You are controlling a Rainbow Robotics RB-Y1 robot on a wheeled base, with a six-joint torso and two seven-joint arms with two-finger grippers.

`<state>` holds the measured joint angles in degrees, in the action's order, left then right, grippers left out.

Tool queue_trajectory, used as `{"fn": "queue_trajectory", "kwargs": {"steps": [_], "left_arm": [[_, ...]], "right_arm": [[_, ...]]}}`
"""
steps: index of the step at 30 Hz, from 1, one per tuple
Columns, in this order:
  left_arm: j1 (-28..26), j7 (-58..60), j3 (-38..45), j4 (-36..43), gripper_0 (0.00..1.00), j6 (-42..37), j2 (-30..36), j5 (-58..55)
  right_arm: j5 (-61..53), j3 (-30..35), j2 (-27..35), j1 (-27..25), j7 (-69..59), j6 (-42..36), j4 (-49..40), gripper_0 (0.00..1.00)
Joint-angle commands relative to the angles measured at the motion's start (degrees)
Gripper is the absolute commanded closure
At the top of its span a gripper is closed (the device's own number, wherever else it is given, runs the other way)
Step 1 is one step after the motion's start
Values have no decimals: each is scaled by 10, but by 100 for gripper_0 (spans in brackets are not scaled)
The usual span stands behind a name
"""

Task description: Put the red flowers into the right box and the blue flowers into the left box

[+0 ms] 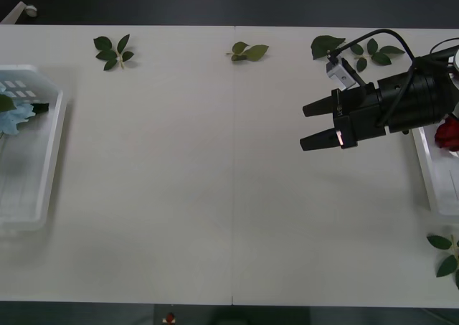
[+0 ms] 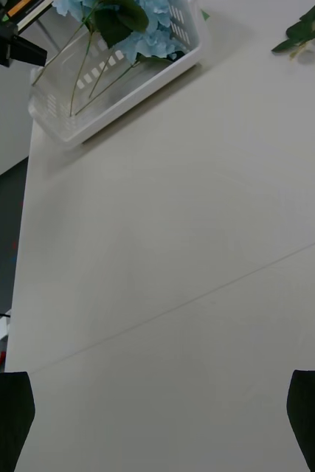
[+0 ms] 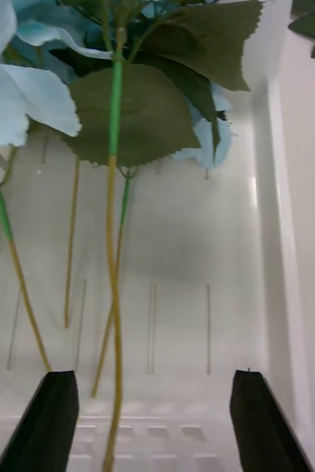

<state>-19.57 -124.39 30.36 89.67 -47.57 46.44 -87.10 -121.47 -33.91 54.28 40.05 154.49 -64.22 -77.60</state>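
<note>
1. The left claw hangs open and empty just over the left box; the blue flowers lie inside, one thin stem between its fingers, so any closing or lifting could snag it and drag a bloom out.
2. The right claw, open and empty, hovers over the bare bench.
3. A careless swing back could knock the red flowers from the right box.

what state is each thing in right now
right tool: open, empty, above the bare table
left tool: open, over the left box
blue flowers: lying in the left box
red flowers: one bloom visible in the right box
</note>
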Motion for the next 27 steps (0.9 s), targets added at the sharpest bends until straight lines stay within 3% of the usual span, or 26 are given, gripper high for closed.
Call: {"fn": "queue_trajectory", "kwargs": {"steps": [1,6,13,17,27], "left_arm": [[9,-44,53,23,0,-79,15,-47],[25,-50,117,38,0,-199,15,-91],[56,-60,150,75,0,-288,15,-133],[70,-65,106,114,0,-274,23,-174],[96,-75,-118,216,0,-126,132,-279]], "right_arm": [[-3,10,20,7,5,-1,-9,0],[-3,10,20,7,5,-1,-9,0],[-3,10,20,7,5,-1,-9,0],[-3,10,20,7,5,-1,-9,0],[-3,10,20,7,5,-1,-9,0]]}}
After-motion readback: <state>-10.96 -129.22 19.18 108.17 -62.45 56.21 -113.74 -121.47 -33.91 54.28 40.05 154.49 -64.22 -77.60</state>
